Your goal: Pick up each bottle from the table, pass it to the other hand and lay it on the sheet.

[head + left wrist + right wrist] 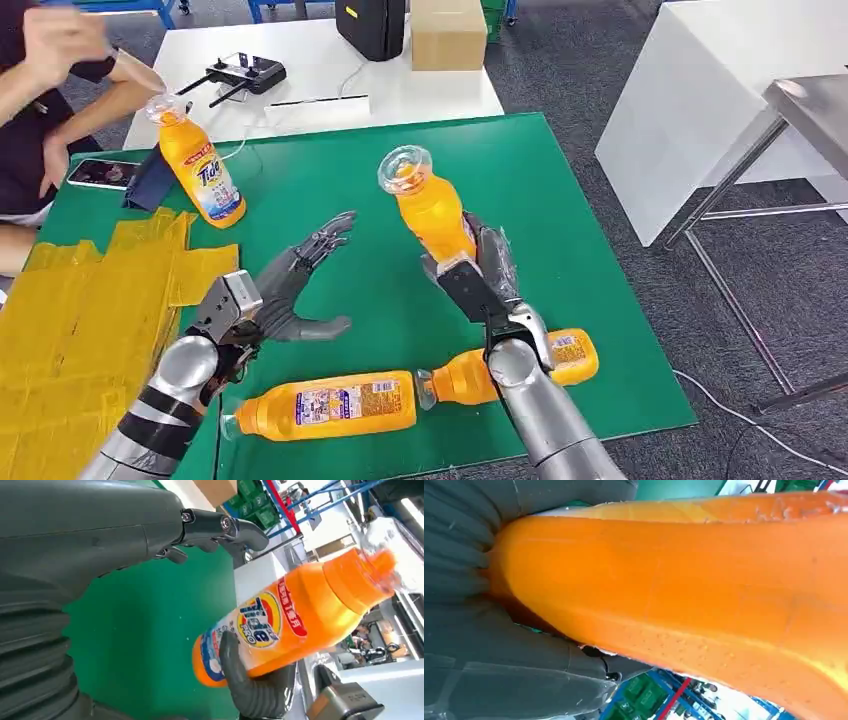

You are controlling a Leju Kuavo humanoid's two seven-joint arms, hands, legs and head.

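Note:
My right hand [480, 270] grips an orange bottle [432, 212] low on its body and holds it upright above the green table mat [540, 190], clear cap up. In the right wrist view the bottle's orange body [684, 590] lies in that hand's grip. My left hand [300, 285] hovers to the left of it with fingers spread toward the bottle, a gap between them. In the left wrist view its fingers [225, 527] are clear of the held bottle [285, 620]. A second bottle [200, 168] stands at the mat's far left. Two more bottles [325, 405] [470, 378] lie near the front edge. The yellow sheet [90, 300] covers the left side.
A person sits at the far left with one hand [55, 38] raised. A phone [100, 172] lies by the standing bottle. Behind the mat, a white table carries a controller [245, 70], a black bag [372, 25] and a cardboard box [448, 35]. A metal table leg [730, 180] stands to the right.

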